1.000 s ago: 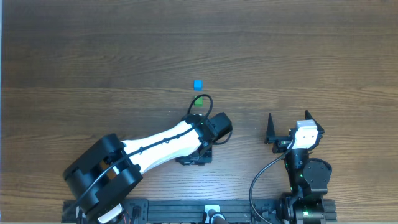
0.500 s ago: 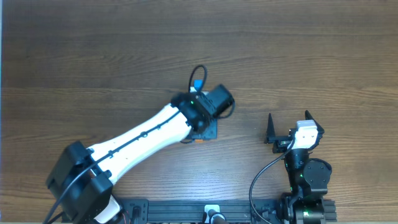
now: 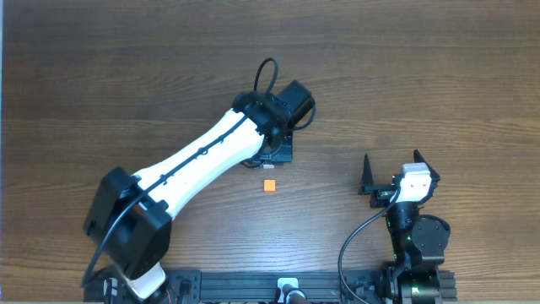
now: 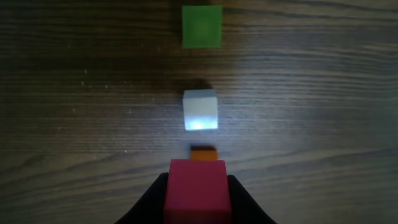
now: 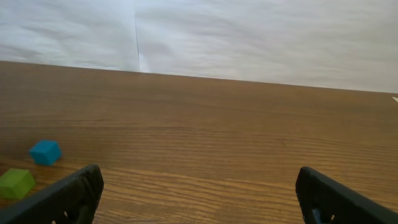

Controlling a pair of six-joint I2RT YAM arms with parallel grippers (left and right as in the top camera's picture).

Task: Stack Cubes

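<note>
My left gripper (image 4: 197, 198) is shut on a red cube (image 4: 197, 185) and holds it above the wooden table (image 3: 439, 67). In the left wrist view an orange cube (image 4: 203, 152) peeks out just past the red one, then come a white cube (image 4: 200, 109) and a green cube (image 4: 202, 26), all in a row. From above, the left gripper (image 3: 275, 152) hangs mid-table and the orange cube (image 3: 269, 186) lies just nearer the bases. My right gripper (image 3: 392, 173) stands open and empty at the right. Its wrist view shows the blue cube (image 5: 45, 152) and green cube (image 5: 17, 182).
The left arm (image 3: 202, 160) slants across the middle of the table from the bottom left. A pale wall (image 5: 249, 37) rises behind the table's far edge in the right wrist view. Bare wood lies on the far side and at both ends.
The left arm stretched away from its base with the red cube. It uncovered the orange cube and now hides the blue and green cubes from above. The right arm stayed still.
</note>
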